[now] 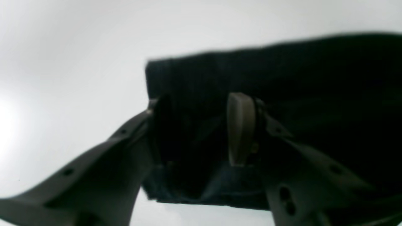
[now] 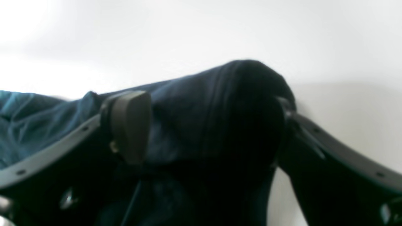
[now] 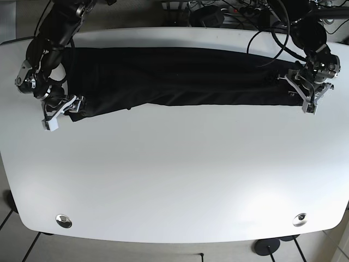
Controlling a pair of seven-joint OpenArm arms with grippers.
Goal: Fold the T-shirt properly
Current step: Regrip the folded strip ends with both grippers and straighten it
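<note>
1. The T-shirt (image 3: 174, 82) is laid as a long dark band across the far half of the white table (image 3: 174, 180), already narrowed lengthwise; the near edge sags lower toward the band's end on the base view's left.
2. At that end, the right gripper (image 3: 61, 113) is seen with its jaws parted and cloth lying between them. In the right wrist view a raised hump of fabric (image 2: 245, 103) fills the gap, one pad (image 2: 130, 125) beside it; no pinch is made yet.
3. At the opposite end of the T-shirt, the left gripper (image 3: 310, 98) is likewise spread apart. In the left wrist view the corner of the cloth (image 1: 176, 94) sits between the fingers, with nothing clamped.
4. The step in hand is judged to be the taking of both ends for the next fold.
5. For a clean result, all layers at each end should be caught together, and both ends lifted evenly so that the band is kept taut and square.
6. A risk is noted: only the top layer being caught, leaving the fold skewed.
</note>
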